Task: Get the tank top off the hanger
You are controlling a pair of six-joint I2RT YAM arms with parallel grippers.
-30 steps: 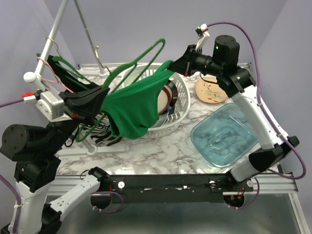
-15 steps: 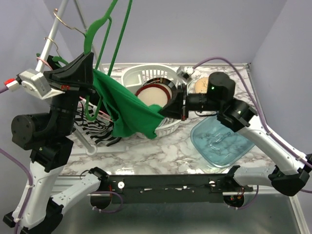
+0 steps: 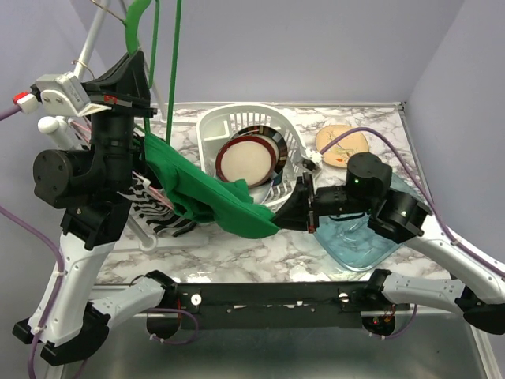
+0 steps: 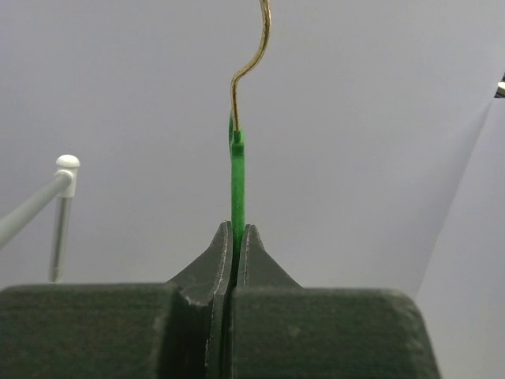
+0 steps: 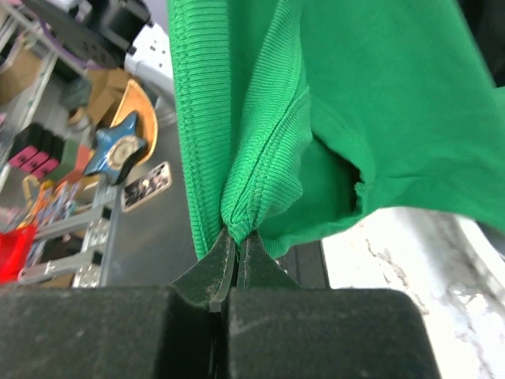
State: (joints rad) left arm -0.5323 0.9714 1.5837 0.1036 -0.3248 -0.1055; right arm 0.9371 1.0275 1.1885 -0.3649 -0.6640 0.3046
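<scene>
At ten o'clock in the overhead view, the left gripper is raised high and clamped shut on the green hanger. The hanger stands nearly upright, its gold hook above the jaws in the wrist view. The green tank top stretches as a band from beside the left arm at nine o'clock down to near the middle of the view. There the right gripper is pinched closed on a fold of its ribbed hem, just in front of the white basket.

The step in hand appears to be the pull-off: one arm lifts the hanger while the other drags the cloth away. Whether a strap still loops the hanger is hidden behind the left arm. The next move likely calls for more separation, without either grip loosening.

Half a second earlier, the hanger was lower and the right gripper sat nearer the basket. A full second earlier, the hanger lay tilted over the basket, with the right gripper at one o'clock.
</scene>
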